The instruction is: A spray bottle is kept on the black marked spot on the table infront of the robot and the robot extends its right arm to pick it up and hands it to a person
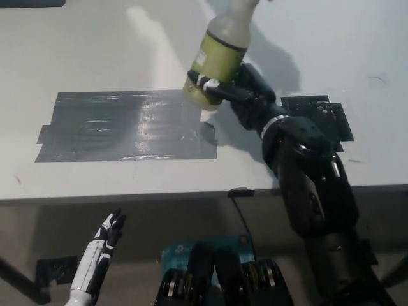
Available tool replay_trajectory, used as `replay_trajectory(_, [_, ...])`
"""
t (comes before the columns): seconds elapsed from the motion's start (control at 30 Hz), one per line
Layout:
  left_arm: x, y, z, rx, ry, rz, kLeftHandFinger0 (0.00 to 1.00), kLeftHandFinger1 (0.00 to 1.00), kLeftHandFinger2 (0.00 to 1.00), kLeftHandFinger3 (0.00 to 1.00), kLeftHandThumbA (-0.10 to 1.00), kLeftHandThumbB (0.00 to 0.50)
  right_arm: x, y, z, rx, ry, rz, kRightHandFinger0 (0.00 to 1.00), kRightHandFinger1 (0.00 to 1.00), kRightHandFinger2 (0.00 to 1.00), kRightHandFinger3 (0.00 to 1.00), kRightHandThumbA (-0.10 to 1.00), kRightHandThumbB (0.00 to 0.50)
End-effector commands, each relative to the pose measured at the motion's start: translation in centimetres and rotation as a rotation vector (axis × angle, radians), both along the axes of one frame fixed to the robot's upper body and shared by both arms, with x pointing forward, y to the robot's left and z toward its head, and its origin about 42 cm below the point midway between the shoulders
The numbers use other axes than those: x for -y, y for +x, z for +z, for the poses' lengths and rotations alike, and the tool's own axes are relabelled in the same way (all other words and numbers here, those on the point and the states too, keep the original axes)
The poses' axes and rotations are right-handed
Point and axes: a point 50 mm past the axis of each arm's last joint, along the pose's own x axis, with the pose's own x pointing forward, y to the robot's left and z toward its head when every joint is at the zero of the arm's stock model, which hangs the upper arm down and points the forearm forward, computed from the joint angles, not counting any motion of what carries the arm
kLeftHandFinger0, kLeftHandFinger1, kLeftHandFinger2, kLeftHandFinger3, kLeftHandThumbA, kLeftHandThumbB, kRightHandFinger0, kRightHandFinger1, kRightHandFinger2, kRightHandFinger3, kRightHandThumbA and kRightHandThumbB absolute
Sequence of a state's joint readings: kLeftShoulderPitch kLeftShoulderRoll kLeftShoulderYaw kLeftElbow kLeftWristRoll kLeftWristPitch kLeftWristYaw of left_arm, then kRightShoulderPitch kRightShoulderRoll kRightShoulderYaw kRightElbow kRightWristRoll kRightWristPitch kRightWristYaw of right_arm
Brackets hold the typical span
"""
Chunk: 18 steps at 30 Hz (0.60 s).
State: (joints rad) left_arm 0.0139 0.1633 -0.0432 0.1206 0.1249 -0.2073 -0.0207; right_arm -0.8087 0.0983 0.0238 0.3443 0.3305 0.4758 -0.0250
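My black right hand (239,92) is shut on the spray bottle (220,54), a whitish bottle with a yellow-green label, tilted with its top toward the upper edge of the picture. It hangs above the table (306,38), over the right end of the large grey tape patch (124,125). The small black marked spot (319,118) lies bare to the right of my forearm. My white left hand (105,239) rests low at the lower left, below the table edge, fingers apart and holding nothing.
A dark cable clip (240,192) sits on the table's front edge. A teal object (207,245) lies below the table near the middle. A dark bar (32,3) shows at the top left corner.
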Motion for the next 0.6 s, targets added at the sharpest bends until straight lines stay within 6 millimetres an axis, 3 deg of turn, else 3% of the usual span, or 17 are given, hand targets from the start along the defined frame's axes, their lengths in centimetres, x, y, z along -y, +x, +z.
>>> replay_trajectory(0.0, [-0.3,0.3,1.3,0.035,0.039,-0.027,1.0,1.0,1.0,1.0,1.0,0.238,-3.0,0.2,5.2,0.115,0.017,0.116,0.0,0.24,0.65,0.61,-0.1,0.129])
replay_trajectory(0.17, [-0.3,0.5,1.4,0.03,0.054,-0.031,1.0,1.0,1.0,1.0,0.99,0.231,-3.4,0.2,4.1,0.089,-0.01,0.131,0.0,0.21,0.58,0.54,-0.1,0.133])
replay_trajectory(0.23, [-0.3,0.5,1.4,0.028,0.058,-0.033,1.0,1.0,1.0,1.0,0.99,0.227,-3.4,0.2,3.8,0.077,-0.004,0.129,0.0,0.2,0.59,0.56,-0.1,0.135])
replay_trajectory(0.3, [-0.3,0.6,1.4,0.026,0.057,-0.035,1.0,1.0,1.0,1.0,0.97,0.226,-3.3,0.2,3.3,0.063,-0.001,0.123,0.0,0.22,0.62,0.6,-0.1,0.144])
replay_trajectory(0.33, [-0.3,0.7,1.4,0.021,0.063,-0.038,1.0,1.0,1.0,1.0,0.98,0.233,-3.0,0.2,3.1,0.063,-0.009,0.115,0.01,0.28,0.7,0.6,-0.06,0.19])
replay_trajectory(0.37, [-0.3,0.7,1.5,0.017,0.067,-0.038,1.0,1.0,1.0,1.0,0.98,0.234,-2.9,0.2,3.0,0.063,-0.011,0.113,0.02,0.32,0.72,0.59,0.0,0.197])
replay_trajectory(0.4, [-0.3,0.7,1.5,0.016,0.069,-0.039,1.0,1.0,1.0,1.0,0.98,0.234,-2.8,0.2,2.9,0.062,-0.008,0.12,0.21,0.55,0.98,0.83,0.14,0.226])
replay_trajectory(0.43, [-0.3,0.7,1.5,0.02,0.067,-0.038,1.0,1.0,1.0,1.0,0.97,0.229,-2.3,0.0,2.6,0.069,-0.019,0.164,0.85,1.0,1.0,1.0,0.44,0.38])
replay_trajectory(0.47, [-0.3,0.7,1.4,0.022,0.067,-0.036,1.0,1.0,1.0,1.0,0.97,0.233,-2.0,-0.1,2.5,0.078,-0.032,0.197,1.0,1.0,1.0,1.0,0.52,0.417])
replay_trajectory(0.5, [-0.2,0.8,1.5,0.023,0.069,-0.038,1.0,1.0,1.0,1.0,0.96,0.229,-1.6,-0.2,2.4,0.086,-0.038,0.219,1.0,1.0,1.0,1.0,0.55,0.482])
replay_trajectory(0.57, [-0.1,1.0,1.5,0.025,0.076,-0.042,1.0,1.0,1.0,1.0,0.95,0.225,-0.7,-0.3,2.2,0.088,-0.026,0.232,1.0,1.0,1.0,1.0,0.57,0.5])
